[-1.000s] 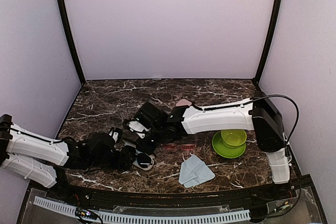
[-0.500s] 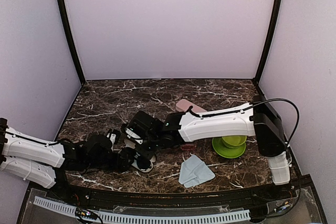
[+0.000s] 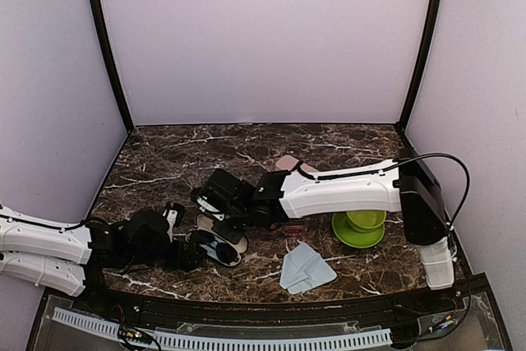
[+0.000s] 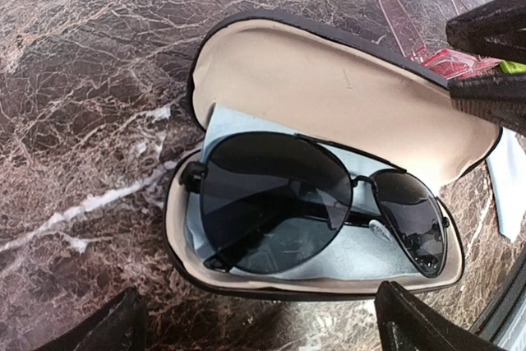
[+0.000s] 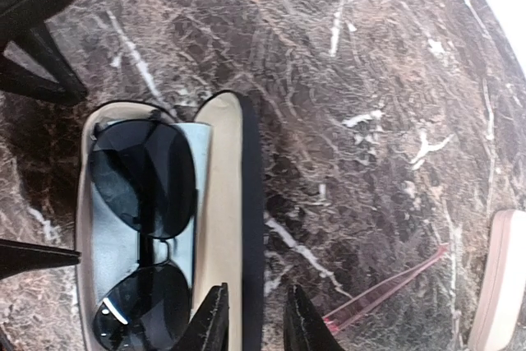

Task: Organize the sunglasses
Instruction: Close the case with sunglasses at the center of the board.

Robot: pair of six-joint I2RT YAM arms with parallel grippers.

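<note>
The black sunglasses (image 4: 279, 203) (image 5: 140, 203) lie on a light blue cloth (image 4: 353, 256) inside an open black case (image 4: 345, 96) (image 3: 215, 246), lid raised. My left gripper (image 4: 263, 330) (image 3: 191, 247) is wide open just short of the case's near rim, holding nothing. My right gripper (image 5: 256, 326) (image 3: 222, 221) hangs over the lid (image 5: 223, 203). Its jaws stand a narrow gap apart on either side of the lid's edge, and no contact shows. The red-pink sunglasses (image 3: 292, 229) (image 4: 403, 22) (image 5: 386, 289) lie on the marble right of the case, partly under the right arm.
A green bowl (image 3: 366, 216) sits on a green plate (image 3: 349, 236) at the right. A folded light blue cloth (image 3: 304, 269) lies near the front edge. A pink case (image 3: 288, 162) (image 5: 503, 285) rests behind the right arm.
My right arm has shifted only slightly, keeping its gripper over the case's lid. My left arm has shifted slightly left, staying close to the open case. The right jaws narrowed slightly.
</note>
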